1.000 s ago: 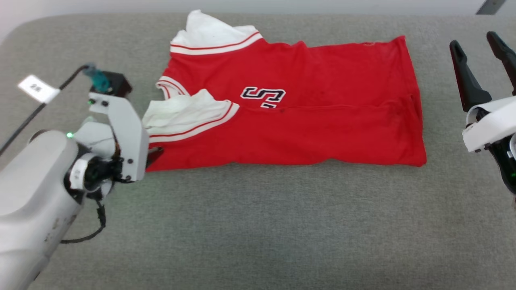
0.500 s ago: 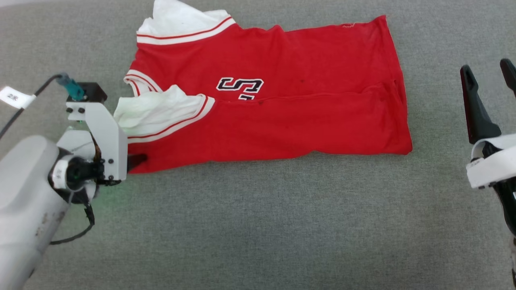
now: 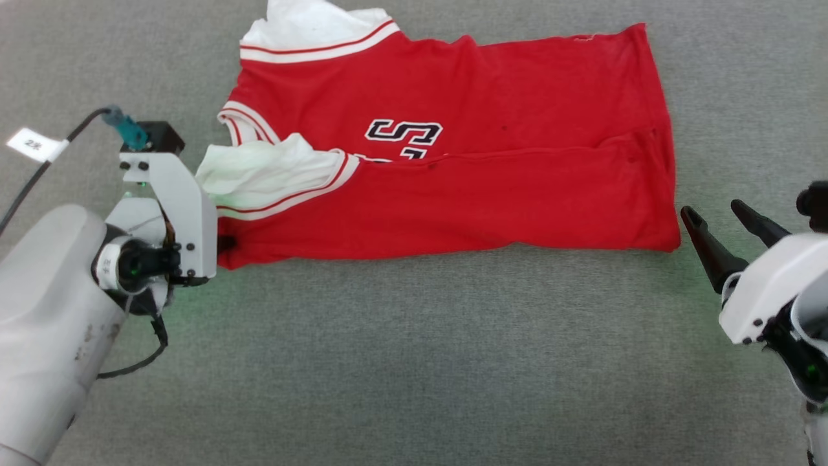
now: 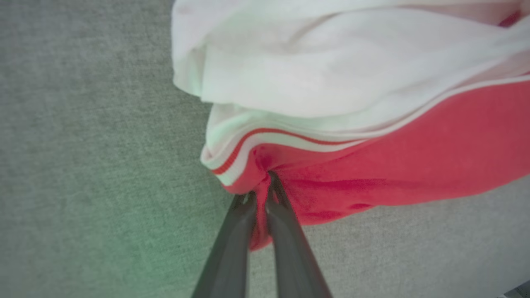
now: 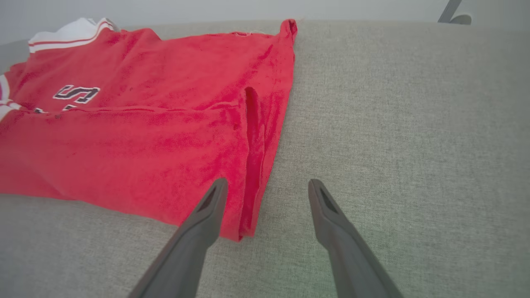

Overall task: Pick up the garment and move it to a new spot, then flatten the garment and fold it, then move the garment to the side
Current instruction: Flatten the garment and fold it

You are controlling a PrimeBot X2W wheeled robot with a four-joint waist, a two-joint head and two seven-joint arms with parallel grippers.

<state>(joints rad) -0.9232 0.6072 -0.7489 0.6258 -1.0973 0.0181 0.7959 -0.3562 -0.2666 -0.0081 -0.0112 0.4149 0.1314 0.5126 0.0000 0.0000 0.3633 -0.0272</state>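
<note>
The garment (image 3: 491, 194), a red T-shirt with white sleeves and a black-and-white letter, lies folded lengthwise on the grey surface. My left gripper (image 3: 226, 244) is at its near left corner, below a white sleeve. The left wrist view shows that gripper (image 4: 261, 194) shut, with red cloth of the garment (image 4: 393, 157) pinched between its two fingers. My right gripper (image 3: 711, 210) stands open just right of the near right corner, pointing toward it. In the right wrist view the open gripper (image 5: 268, 184) straddles the hem edge of the garment (image 5: 145, 136), a little above it.
A grey cloth-covered surface (image 3: 420, 362) stretches wide in front of the garment. A black cable with a white label (image 3: 29, 144) runs along my left arm. A dark stand (image 5: 451, 12) shows beyond the far edge.
My left gripper has shut on the garment's near left corner. My right gripper has tilted down and come in toward the near right corner. The head camera has shifted.
</note>
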